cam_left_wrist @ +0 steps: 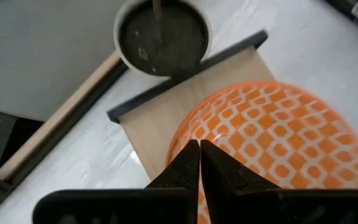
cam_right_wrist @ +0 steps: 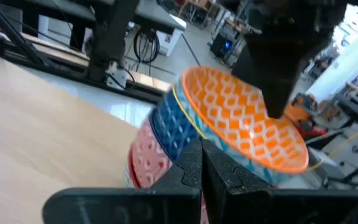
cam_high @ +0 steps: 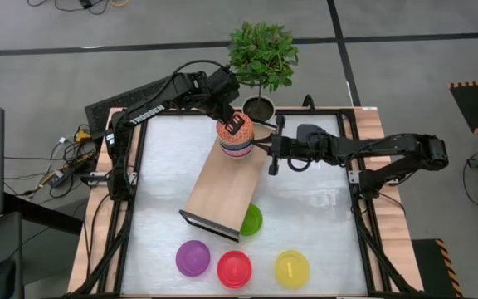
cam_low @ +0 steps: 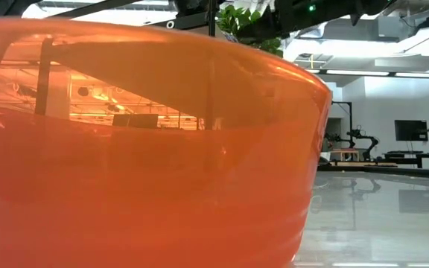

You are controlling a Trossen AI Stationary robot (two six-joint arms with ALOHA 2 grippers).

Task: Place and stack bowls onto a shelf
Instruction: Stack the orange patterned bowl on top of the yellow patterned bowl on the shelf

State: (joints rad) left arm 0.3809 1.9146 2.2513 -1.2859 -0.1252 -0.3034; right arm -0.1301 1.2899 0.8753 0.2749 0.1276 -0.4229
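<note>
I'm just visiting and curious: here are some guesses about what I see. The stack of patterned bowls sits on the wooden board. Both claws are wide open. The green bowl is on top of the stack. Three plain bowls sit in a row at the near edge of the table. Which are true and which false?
1. The patterned stack sits on the shelf: true, at its end near the plant pot.
2. Both claws are wide open: false. The left gripper and right gripper are both shut.
3. The green bowl tops the stack: false. It lies on the table beside the shelf; an orange-and-white bowl is uppermost.
4. Three plain bowls sit in a row: true, the purple bowl, red bowl and yellow bowl.
</note>
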